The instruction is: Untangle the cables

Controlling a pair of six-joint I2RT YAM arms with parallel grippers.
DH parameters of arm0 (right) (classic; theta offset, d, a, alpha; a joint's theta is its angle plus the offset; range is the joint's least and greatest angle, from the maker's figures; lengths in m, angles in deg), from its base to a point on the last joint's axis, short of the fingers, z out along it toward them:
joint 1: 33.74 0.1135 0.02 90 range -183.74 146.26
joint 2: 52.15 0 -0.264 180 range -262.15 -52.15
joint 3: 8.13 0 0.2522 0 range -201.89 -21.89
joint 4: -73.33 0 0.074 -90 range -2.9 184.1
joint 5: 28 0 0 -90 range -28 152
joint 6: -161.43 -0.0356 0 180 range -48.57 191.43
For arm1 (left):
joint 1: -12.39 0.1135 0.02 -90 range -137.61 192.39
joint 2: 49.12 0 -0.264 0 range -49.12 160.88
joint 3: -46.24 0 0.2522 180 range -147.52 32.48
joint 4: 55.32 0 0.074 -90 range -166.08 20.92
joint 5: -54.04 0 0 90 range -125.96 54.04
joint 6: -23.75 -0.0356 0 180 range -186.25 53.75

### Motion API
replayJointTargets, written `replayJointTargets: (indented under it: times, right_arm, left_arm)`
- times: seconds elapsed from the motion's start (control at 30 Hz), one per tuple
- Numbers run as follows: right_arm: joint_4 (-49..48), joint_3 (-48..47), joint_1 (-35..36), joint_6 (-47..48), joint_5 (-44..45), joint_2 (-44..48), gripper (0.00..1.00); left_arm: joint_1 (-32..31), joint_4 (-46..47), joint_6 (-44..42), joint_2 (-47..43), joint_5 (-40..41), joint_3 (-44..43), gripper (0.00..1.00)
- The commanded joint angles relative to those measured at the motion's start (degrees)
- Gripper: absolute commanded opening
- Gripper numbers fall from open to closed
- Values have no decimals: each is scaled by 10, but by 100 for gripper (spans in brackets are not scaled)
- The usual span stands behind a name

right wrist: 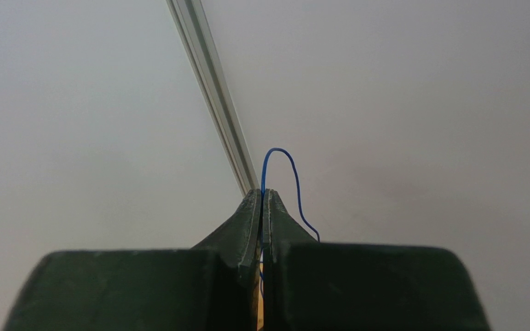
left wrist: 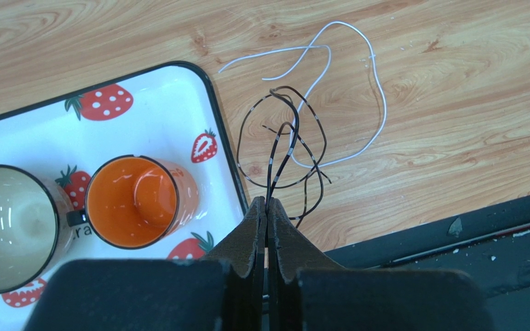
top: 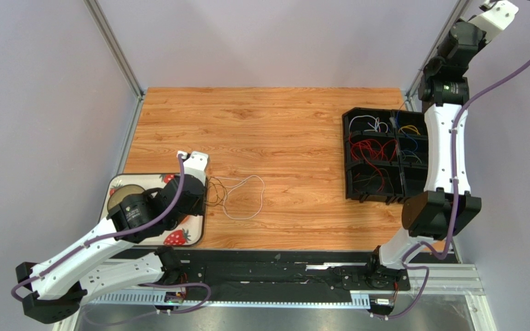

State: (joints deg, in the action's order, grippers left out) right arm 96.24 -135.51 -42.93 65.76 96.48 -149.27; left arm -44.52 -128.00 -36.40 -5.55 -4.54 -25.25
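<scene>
Left hand (left wrist: 266,201) pinches the thin dark striped cable (left wrist: 279,148), tangled with a thin white cable (left wrist: 378,103) near the left edge of the wooden bench (top: 281,124). The raised right hand (right wrist: 262,194) pinches a thin blue wire (right wrist: 281,155). Best to draw the dark one clear slowly.

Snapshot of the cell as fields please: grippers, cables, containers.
left gripper: shut on dark cable, beside tray
right gripper: shut on blue cable, raised high
white cable: on table, loop crossing the dark cable
bin: table's right side, holds red cables and others
tray contents: orange cup, cream cup
</scene>
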Motion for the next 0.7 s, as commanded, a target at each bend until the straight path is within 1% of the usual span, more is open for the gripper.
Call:
replayJointTargets:
  times: [0.0, 0.03, 0.07, 0.2, 0.33, 0.5, 0.67]
  right_arm:
    - [-10, 57, -5, -46, 23, 113, 0]
    - [-24, 88, -5, -47, 18, 126, 0]
    - [-26, 97, -5, -49, 18, 135, 0]
    - [1, 114, -5, -40, 23, 170, 0]
    - [7, 147, -5, -40, 20, 205, 0]
    - [10, 187, -5, -37, 26, 215, 0]
    - [39, 225, -9, -58, 67, 221, 0]
  left_arm:
    - [2, 7, -6, 6, 8, 0, 0]
    - [2, 7, -5, 6, 9, 0, 0]
    - [2, 6, -4, 5, 10, -1, 0]
    - [2, 6, -2, -4, 15, 1, 0]
    - [2, 8, -2, -7, 15, 2, 0]
    - [2, 6, -1, -9, 15, 1, 0]
    - [2, 9, -2, -10, 11, 3, 0]
